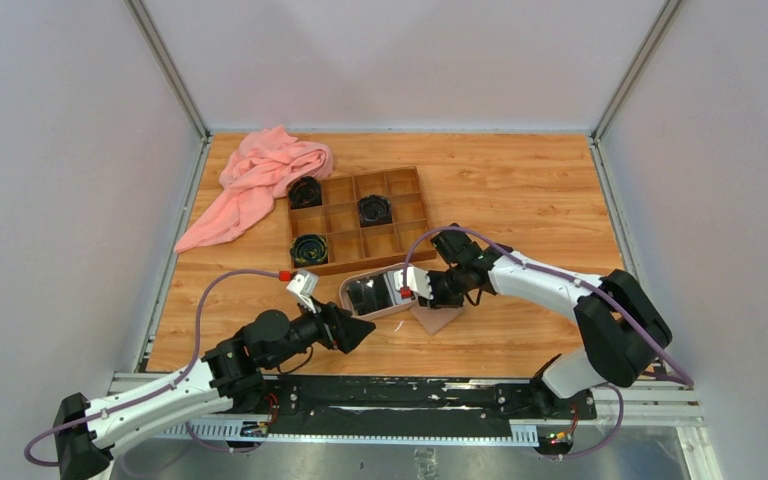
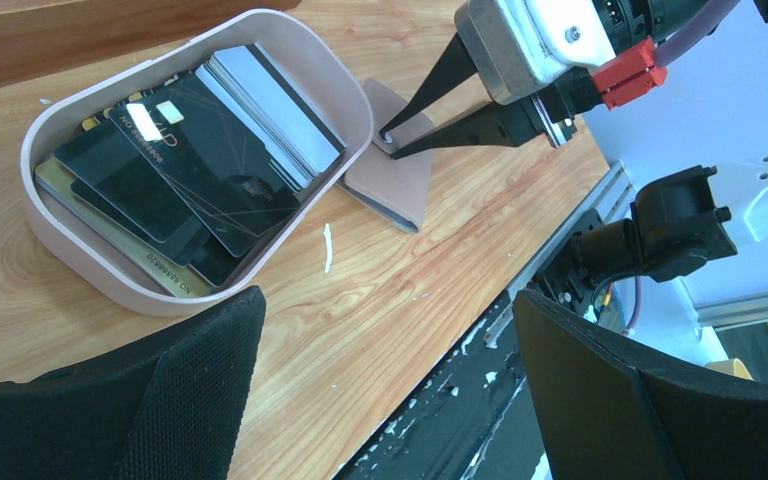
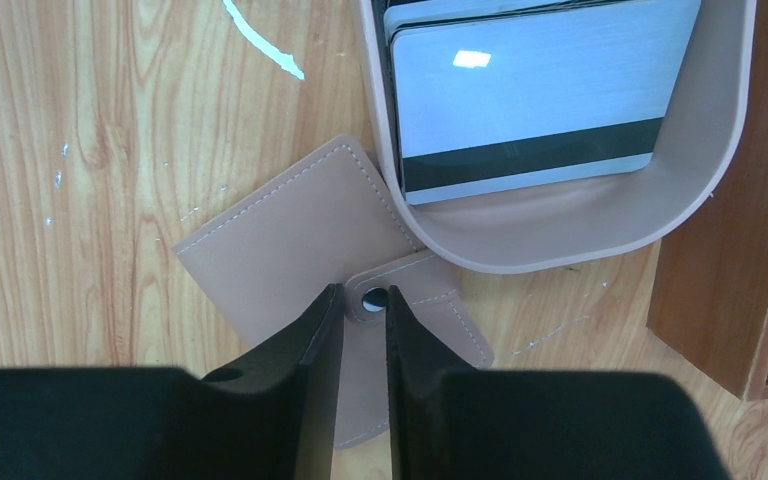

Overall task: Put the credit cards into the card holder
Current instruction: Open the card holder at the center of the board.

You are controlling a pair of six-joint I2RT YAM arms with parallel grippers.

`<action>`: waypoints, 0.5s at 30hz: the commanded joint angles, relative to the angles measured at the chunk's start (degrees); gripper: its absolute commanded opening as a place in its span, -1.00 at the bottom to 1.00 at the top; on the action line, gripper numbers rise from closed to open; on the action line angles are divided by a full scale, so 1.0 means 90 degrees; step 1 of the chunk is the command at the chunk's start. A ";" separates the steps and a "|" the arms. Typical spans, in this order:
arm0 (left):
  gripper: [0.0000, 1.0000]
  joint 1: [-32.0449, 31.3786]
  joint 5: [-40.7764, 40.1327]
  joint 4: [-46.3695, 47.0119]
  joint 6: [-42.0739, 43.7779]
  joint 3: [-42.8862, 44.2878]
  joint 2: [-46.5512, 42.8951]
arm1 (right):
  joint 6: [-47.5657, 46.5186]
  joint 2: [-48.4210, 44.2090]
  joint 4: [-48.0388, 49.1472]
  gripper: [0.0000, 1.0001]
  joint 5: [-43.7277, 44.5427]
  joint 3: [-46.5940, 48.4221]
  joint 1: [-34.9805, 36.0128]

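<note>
Right gripper reaches in from the right of the overhead view, its jaws narrowed onto the snap tab of the holder, one fingertip touching each side of the button. The holder, tan and closed, lies flat on the table at the lower centre of the overhead view, one corner tucked under the right end of the tray. The cards, black ones and pale grey ones, lie stacked and overlapping inside the tray; in the right wrist view a pale card with a dark stripe is uppermost at the end nearest the holder. Left gripper hovers just left of the tray near the table's front edge, its jaws spread wide with nothing between them. Behind the tray stands the box, with black coils in three compartments. A pink cloth is heaped at the upper left, against the box's corner.
</note>
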 commanded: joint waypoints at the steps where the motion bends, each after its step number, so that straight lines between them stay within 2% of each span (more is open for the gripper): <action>1: 0.96 -0.0046 -0.0038 0.0171 -0.0049 -0.0102 -0.0087 | 0.0077 -0.0012 0.0021 -0.76 0.0452 -0.0019 0.0074; 6: 0.96 -0.0048 -0.0036 0.0188 -0.0068 -0.0086 -0.0053 | 0.0141 -0.0138 0.0037 -0.99 0.0467 -0.0017 0.0064; 15: 0.96 -0.0048 0.0008 0.0192 -0.0117 0.0007 0.0125 | 0.0372 -0.0620 -0.0384 -1.00 0.0071 0.0144 -0.0234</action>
